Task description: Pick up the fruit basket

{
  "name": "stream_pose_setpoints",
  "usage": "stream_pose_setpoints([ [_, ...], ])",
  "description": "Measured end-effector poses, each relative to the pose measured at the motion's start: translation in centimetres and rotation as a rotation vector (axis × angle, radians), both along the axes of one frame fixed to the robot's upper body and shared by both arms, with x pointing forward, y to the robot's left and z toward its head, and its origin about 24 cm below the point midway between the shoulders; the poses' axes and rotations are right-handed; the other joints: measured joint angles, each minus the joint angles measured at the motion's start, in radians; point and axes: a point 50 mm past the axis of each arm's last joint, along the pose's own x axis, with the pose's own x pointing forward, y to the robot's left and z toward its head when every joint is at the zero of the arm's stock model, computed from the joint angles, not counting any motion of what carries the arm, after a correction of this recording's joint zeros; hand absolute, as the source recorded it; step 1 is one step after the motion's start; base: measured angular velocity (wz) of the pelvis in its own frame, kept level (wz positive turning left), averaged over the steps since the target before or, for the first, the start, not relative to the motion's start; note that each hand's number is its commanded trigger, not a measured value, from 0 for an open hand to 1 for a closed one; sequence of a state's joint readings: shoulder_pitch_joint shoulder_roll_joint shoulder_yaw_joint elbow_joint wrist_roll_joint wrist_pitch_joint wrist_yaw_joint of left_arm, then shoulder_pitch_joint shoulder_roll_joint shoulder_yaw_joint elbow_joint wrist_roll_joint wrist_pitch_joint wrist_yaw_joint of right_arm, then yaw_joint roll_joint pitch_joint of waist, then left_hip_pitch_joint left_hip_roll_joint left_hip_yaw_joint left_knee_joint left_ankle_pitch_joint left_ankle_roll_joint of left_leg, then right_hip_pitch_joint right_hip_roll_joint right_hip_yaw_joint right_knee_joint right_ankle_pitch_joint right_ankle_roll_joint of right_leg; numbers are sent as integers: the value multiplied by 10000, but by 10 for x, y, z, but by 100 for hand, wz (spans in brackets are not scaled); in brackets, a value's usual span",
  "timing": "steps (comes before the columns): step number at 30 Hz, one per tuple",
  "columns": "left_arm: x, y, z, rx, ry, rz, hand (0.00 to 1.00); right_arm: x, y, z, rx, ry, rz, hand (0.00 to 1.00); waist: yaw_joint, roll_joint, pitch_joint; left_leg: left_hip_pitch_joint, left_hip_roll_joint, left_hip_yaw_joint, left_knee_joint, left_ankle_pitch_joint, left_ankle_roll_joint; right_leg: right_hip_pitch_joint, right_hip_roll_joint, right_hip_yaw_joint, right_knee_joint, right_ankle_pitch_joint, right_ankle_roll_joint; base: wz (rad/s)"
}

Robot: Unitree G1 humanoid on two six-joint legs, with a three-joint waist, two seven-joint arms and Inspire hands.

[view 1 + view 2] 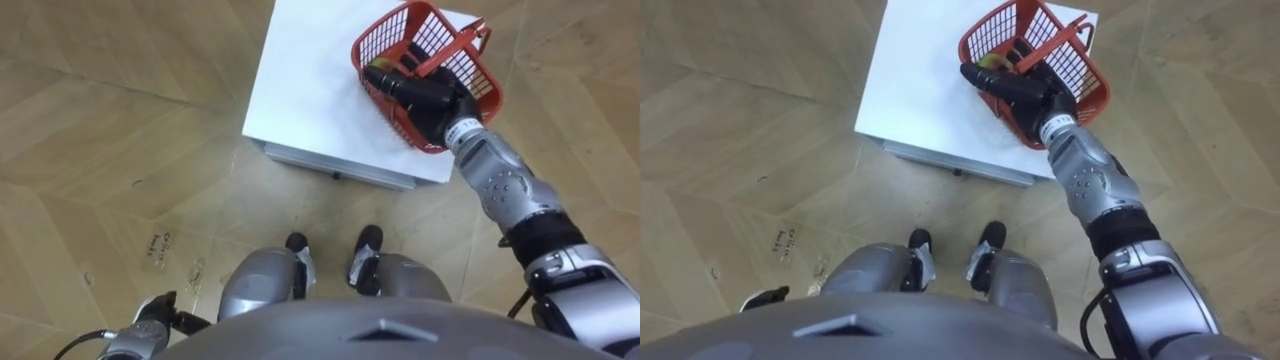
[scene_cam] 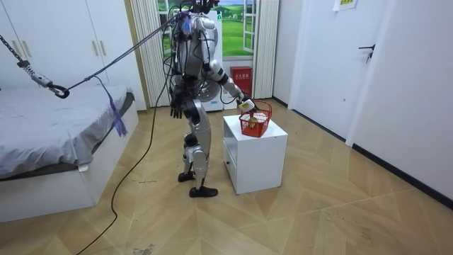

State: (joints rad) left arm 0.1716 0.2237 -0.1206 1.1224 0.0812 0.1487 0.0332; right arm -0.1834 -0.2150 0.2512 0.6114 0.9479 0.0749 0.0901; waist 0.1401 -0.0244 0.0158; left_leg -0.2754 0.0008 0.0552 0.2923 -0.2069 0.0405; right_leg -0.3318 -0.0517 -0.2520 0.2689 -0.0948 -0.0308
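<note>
Left hand hangs; right hand in basket.

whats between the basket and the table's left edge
Nothing: bare white table top from the fruit basket to that edge, seen in the left eye view.

Red mesh basket, black right hand, white table, tan parquet floor.

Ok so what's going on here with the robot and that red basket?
The robot stands at a small white cabinet with a red basket sitting on top. Its right robot hand reaches over the near rim into the basket, with the fingers fairly straight and not closed on anything yet. The left robot hand hangs idle at its side.
</note>
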Motion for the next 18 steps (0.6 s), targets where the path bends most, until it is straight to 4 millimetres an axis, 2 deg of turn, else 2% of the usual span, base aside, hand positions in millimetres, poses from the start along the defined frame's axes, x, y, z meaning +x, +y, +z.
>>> stream_pose_setpoints([
  [7,1,0,0,-74,-2,-1,0,-12,-3,-8,390,281,-200,0,-115,-3,-17,12,7,43,3,-1,-1,-8,9,29,3,3,-4,-1],
  [12,0,-1,0,-242,33,-2,0,-7,-8,1,872,-194,-699,0,-276,39,-48,38,12,82,3,-1,0,17,4,43,8,4,-6,0],
  [18,0,-2,0,-244,25,4,0,-16,-10,-5,1133,-33,-1003,0,-302,134,-108,85,25,146,-14,-1,0,61,5,35,30,4,-5,0],
])
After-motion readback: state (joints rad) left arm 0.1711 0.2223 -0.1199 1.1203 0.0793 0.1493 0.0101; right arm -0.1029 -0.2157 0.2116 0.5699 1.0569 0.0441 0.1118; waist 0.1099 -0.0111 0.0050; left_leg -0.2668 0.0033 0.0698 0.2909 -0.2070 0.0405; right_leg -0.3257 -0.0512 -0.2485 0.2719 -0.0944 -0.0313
